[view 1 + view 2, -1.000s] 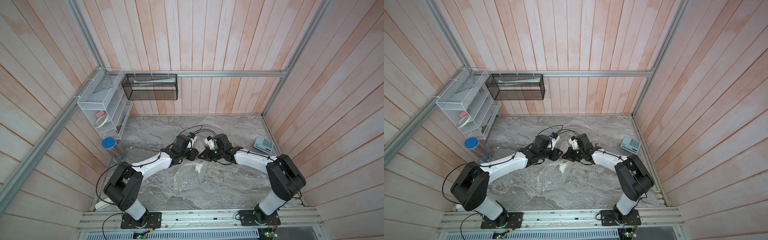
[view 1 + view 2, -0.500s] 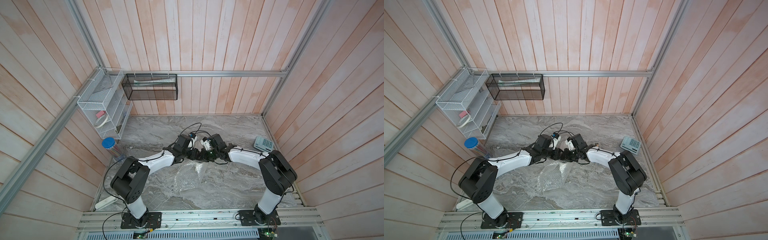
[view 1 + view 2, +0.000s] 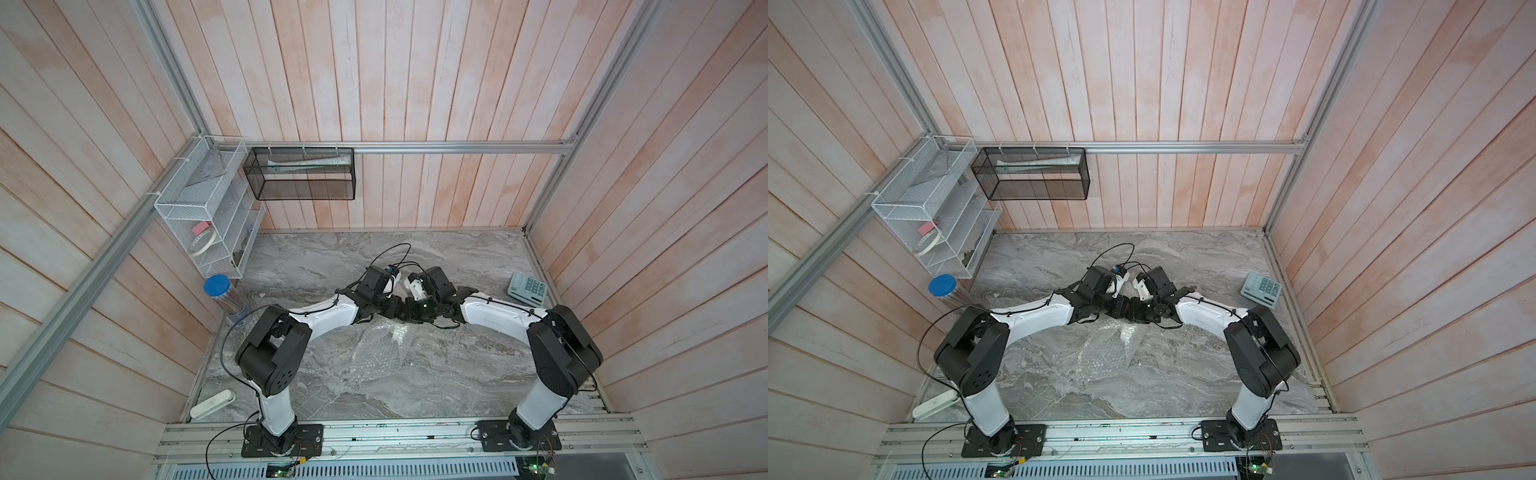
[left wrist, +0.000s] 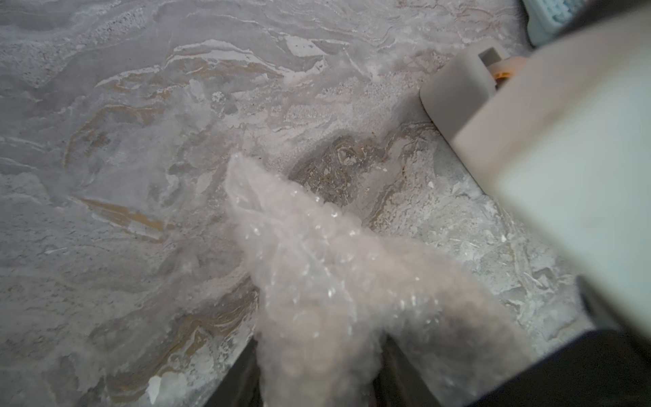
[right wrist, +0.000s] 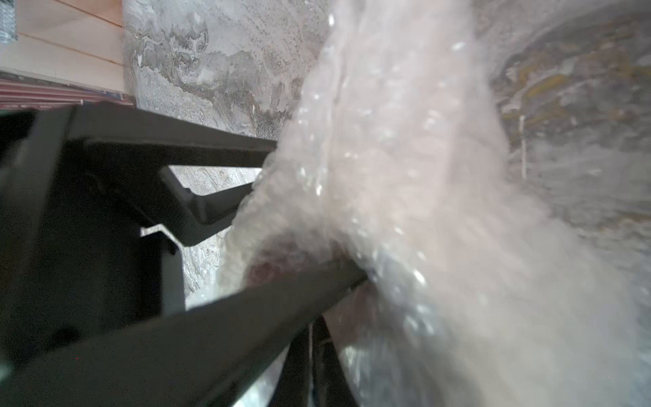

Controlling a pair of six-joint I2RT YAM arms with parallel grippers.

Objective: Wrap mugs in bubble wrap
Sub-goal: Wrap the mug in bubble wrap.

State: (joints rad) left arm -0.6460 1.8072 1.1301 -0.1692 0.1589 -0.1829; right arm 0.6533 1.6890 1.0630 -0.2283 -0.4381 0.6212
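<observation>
Mid-wrap: my left tool (image 4: 317, 377) clamps the wrap (image 4: 317, 264), whether my right tool (image 5: 315, 211) grips I cannot tell; next, I judge, the loose tail needs folding over.

My left claw (image 3: 390, 311) and right claw (image 3: 409, 312) crowd each other over the counter (image 3: 316, 257). Bubble wrap (image 3: 374, 353) clutters the near side, open marble lies behind, and a calculator (image 3: 528, 286) hugs the right wall.

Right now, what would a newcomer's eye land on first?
The left arm and right arm meet head to head above crinkled bubble wrap on the marble table. In the left wrist view, a bunch of that wrap sticks out between the fingers, near a grey tape dispenser.
</observation>
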